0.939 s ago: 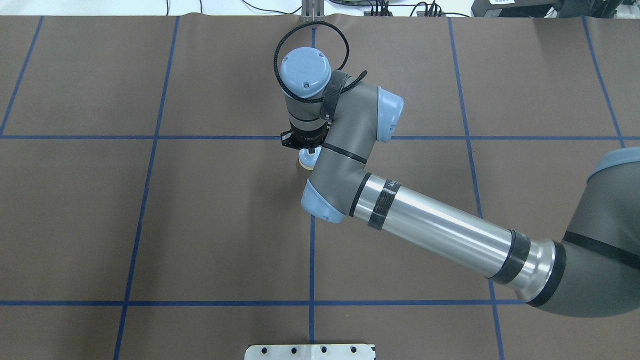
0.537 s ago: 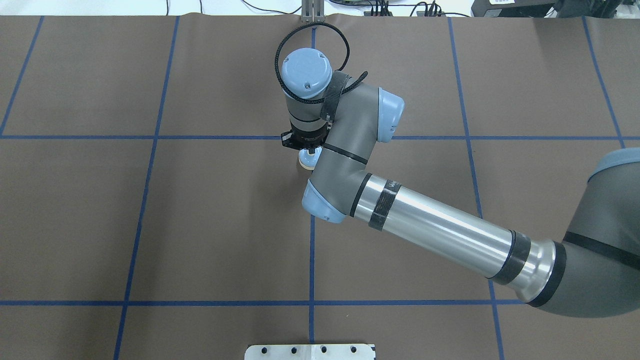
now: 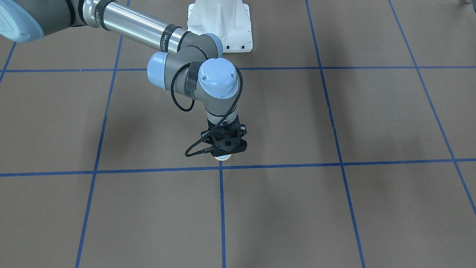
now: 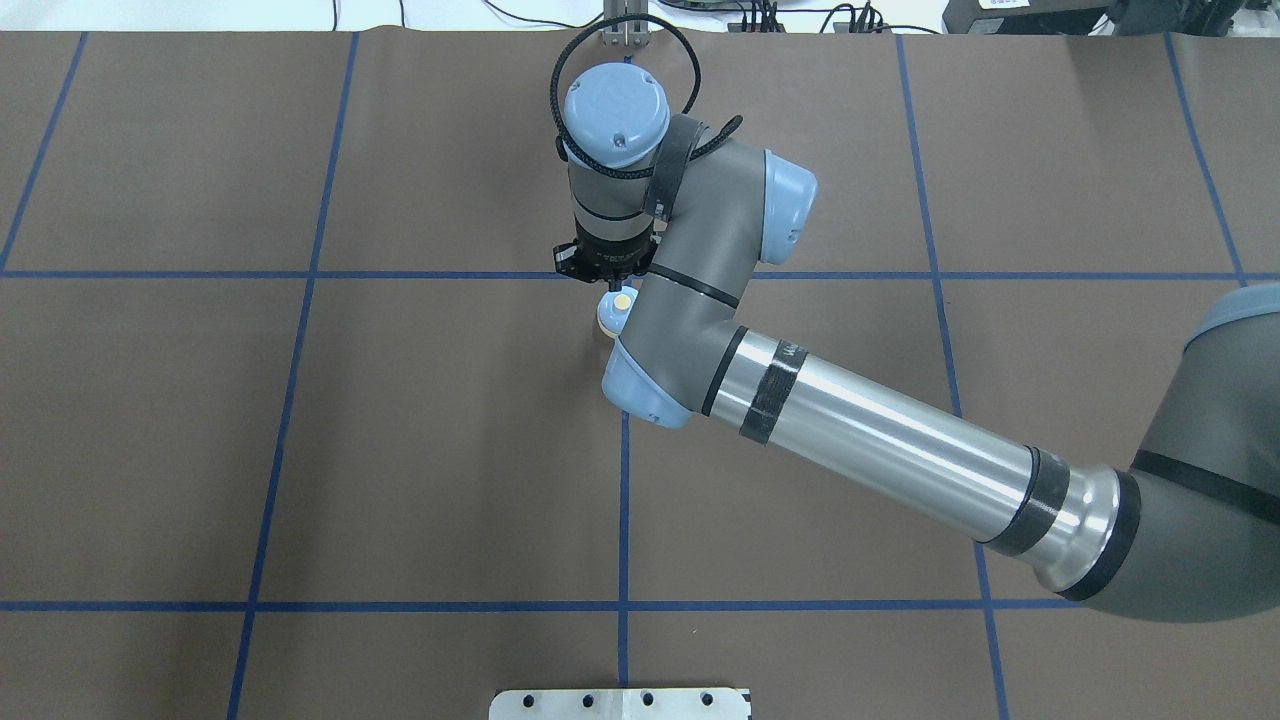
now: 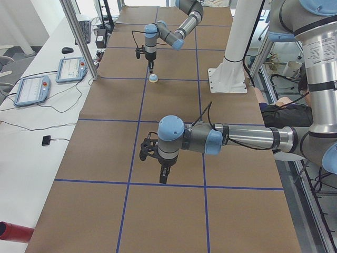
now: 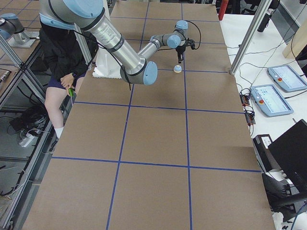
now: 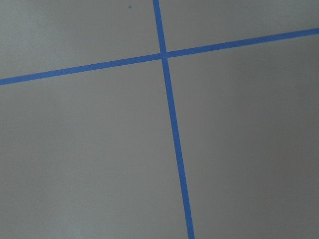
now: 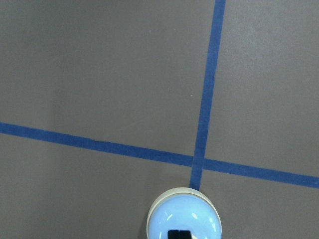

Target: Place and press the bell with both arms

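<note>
The light-blue bell (image 4: pixel 614 314) with its cream button stands on the brown mat by a blue tape crossing. It also shows in the front view (image 3: pixel 222 158), the right wrist view (image 8: pixel 184 219) and both side views (image 5: pixel 152 78) (image 6: pixel 177 69). My right gripper (image 4: pixel 613 283) hangs straight above it, fingers together and empty, the tip just clear of the button. My left gripper (image 5: pixel 164 179) shows only in the left side view, pointing down over bare mat far from the bell. I cannot tell whether it is open or shut.
The white pedestal (image 3: pixel 219 22) stands at the robot's side of the mat. Blue tape lines (image 7: pixel 172 124) divide the mat into squares. Tablets (image 5: pixel 71 68) and a frame post (image 5: pixel 79 37) stand on the white bench beside the table. A person (image 6: pixel 62 52) sits behind the robot.
My right gripper has risen off the bell and shifted slightly toward the far edge. The cream button, covered before by the fingertip, now shows.
</note>
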Motion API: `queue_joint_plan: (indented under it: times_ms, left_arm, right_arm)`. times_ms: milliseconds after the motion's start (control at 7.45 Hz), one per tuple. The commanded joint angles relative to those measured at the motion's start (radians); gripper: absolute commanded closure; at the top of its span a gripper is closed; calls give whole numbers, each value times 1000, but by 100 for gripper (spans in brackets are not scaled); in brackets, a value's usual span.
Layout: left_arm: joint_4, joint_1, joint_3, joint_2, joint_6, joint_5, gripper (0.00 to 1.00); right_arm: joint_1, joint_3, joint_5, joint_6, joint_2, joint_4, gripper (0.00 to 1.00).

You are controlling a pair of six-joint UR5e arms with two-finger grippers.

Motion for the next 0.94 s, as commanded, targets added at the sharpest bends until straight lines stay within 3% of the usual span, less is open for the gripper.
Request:
queue_joint_plan:
  times_ms: [0, 134, 537, 805]
  left_arm:
    - [0, 0, 3, 3, -1, 1, 0]
    - [0, 0, 2, 3, -6, 1, 0]
    - [2, 0, 2, 4, -50, -1, 0]
    - [12, -6, -23, 36, -3, -34, 0]
  right_arm:
    - [46, 58, 22, 2, -13, -56, 26]
    - [89, 136, 26, -11, -60, -106, 1]
    - [313, 394, 175, -309, -308, -231, 0]
    - [509, 477, 242, -619, -453, -302, 0]
